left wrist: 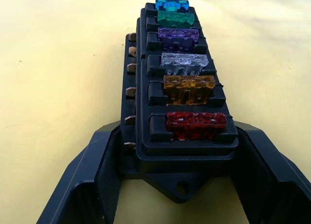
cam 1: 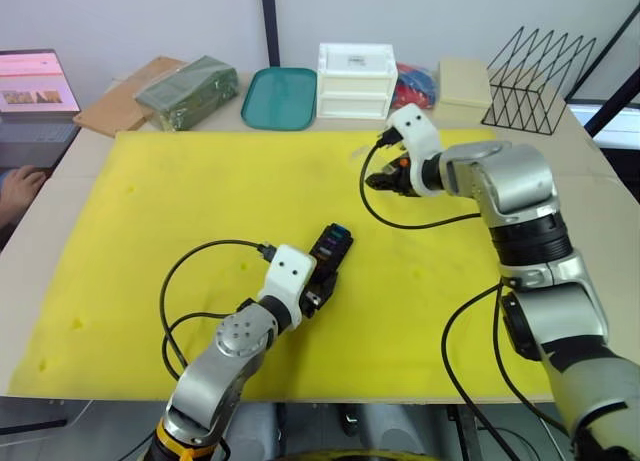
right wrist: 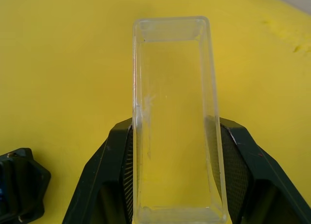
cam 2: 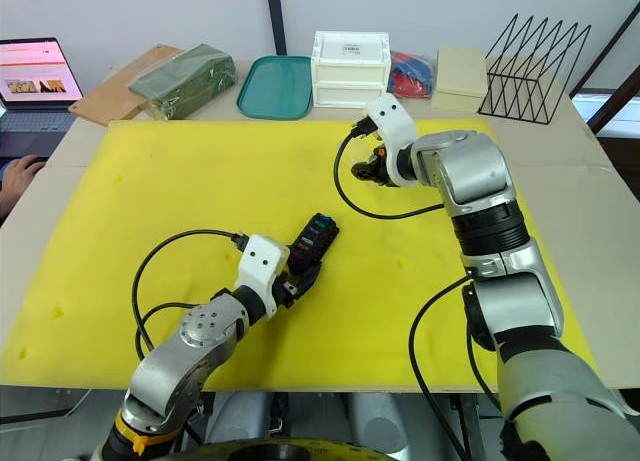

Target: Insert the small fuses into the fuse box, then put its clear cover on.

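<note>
On the yellow mat, near its front middle, the black fuse box [cam 1: 332,243] lies with my left gripper [cam 1: 320,279] shut on its near end. The left wrist view shows the fuse box [left wrist: 184,88] between the two fingers [left wrist: 92,175], with a row of small fuses [left wrist: 189,88] seated in its slots: blue, green, purple, clear grey, orange and red. My right gripper [cam 1: 384,182] hovers over the mat's far right part. It is shut on the clear cover [right wrist: 172,88], which sticks out past the fingertips [right wrist: 116,146]. A corner of the fuse box [right wrist: 19,185] shows beyond it.
Along the table's back edge stand a teal tray [cam 1: 280,98], a white drawer box [cam 1: 356,81], a beige box [cam 1: 465,83] and a black wire rack [cam 1: 540,81]. A green bundle [cam 1: 187,91] and a laptop [cam 1: 35,91] are at the back left. A person's hand [cam 1: 20,191] rests there.
</note>
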`<state>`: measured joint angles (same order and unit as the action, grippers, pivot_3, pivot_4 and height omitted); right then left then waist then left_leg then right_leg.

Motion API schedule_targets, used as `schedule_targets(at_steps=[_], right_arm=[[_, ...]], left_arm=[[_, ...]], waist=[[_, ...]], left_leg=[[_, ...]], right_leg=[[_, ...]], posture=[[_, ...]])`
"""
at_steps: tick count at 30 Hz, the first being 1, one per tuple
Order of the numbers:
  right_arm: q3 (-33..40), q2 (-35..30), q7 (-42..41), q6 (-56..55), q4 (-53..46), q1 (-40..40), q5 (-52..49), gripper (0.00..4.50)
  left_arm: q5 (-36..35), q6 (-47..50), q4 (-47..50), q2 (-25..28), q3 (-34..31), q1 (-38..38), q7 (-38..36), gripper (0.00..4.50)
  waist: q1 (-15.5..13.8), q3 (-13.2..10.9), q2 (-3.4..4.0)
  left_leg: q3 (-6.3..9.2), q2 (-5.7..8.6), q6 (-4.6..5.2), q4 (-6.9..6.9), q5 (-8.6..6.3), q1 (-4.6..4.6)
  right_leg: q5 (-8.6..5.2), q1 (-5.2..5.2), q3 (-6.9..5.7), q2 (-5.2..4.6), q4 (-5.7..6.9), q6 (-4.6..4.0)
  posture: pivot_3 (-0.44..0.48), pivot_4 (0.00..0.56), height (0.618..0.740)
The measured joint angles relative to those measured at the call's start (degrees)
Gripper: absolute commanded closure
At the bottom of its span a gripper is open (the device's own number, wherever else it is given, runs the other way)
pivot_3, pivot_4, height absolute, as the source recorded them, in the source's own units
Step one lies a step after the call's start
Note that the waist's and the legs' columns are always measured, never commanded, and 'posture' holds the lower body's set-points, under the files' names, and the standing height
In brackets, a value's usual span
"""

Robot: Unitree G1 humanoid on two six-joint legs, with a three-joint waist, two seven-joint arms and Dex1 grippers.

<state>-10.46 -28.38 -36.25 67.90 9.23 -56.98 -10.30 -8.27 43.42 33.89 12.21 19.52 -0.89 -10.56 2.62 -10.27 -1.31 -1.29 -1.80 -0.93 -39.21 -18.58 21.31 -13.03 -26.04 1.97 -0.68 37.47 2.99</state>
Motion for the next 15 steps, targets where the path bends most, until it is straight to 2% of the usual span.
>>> schedule_targets(at_steps=[3,6,10,13,15], right_arm=[[0.0,-0.3,-0.2,0.2,-2.1,0.8,-0.3,2.62],[0.1,-2.5,-1.9,1.7,-7.5,2.6,-2.3,2.62],[0.1,-7.0,-6.2,4.4,-17.0,5.1,-6.9,2.62],[0.2,-9.9,-9.3,5.6,-23.1,6.5,-10.5,2.62],[0.3,-13.2,-12.1,6.0,-28.4,8.6,-13.6,2.62]], left_arm=[[-1.6,0.0,0.0,4.4,-1.0,-1.8,-4.7,1.73],[-5.3,-1.4,-1.3,9.8,-3.4,-3.6,-13.1,1.73],[-9.0,-10.2,-7.2,19.8,-4.8,-6.9,-30.3,1.73],[-10.3,-17.7,-14.1,23.7,-4.7,-10.2,-41.8,1.73],[-9.9,-24.8,-23.4,24.4,-3.3,-16.0,-50.7,1.73]], waist=[[0.0,0.0,0.00],[-0.1,0.0,0.00],[-0.2,0.0,0.00],[-0.2,0.0,0.01],[-0.7,0.0,0.01]], left_leg=[[0.02,0.00,0.00,0.00,0.00,0.01],[0.02,0.00,0.00,0.00,0.00,0.08],[0.00,0.02,0.00,0.01,0.00,0.11],[-0.03,0.02,0.00,0.01,0.00,0.12],[-0.05,0.06,0.00,0.00,0.00,0.16]], right_leg=[[0.00,-0.01,-0.01,0.03,0.00,-0.01],[0.00,-0.08,-0.08,0.01,0.00,0.00],[-0.01,-0.08,-0.16,0.01,-0.11,-0.01],[-0.01,-0.05,-0.19,0.01,-0.17,-0.01],[-0.02,0.00,-0.32,0.04,-0.29,0.00]], posture=[[0.000,0.150,0.740],[0.000,0.150,0.740],[0.000,0.150,0.740],[0.000,0.150,0.740],[0.000,0.150,0.740]])
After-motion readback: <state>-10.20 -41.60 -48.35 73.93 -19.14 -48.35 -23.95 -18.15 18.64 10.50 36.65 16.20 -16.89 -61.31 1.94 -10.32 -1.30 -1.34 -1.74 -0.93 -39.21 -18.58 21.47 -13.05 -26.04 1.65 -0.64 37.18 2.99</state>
